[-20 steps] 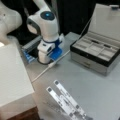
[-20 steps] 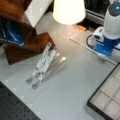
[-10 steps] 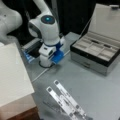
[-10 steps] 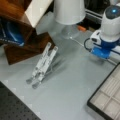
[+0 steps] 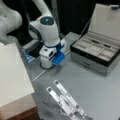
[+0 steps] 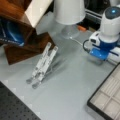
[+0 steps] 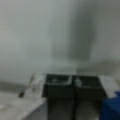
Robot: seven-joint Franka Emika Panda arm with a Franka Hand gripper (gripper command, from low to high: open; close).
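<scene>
In a front view, a folded metal stand (image 5: 65, 102) is seen nearest, lying flat on the grey table (image 5: 100, 87). A white box (image 5: 12, 75) is set at that view's left. Further back, the gripper (image 5: 47, 65) is held low over the table, pointing down, well apart from the stand. A thin cable (image 6: 78, 41) is seen just beside it, running to the lamp (image 6: 68, 15). An open case (image 5: 100, 51) with compartments is placed at a front view's right, near the gripper but not touching. A wooden shelf (image 6: 17, 35) is seen beyond the stand.

In the wrist view the fingers (image 7: 58, 87) are pressed together with nothing between them, and only bare table is shown ahead.

The stand is judged light, stiff and thin, with hinged bars that could swing or slide on the smooth top. It would best be gripped across one bar near the middle, not at the hinges.
</scene>
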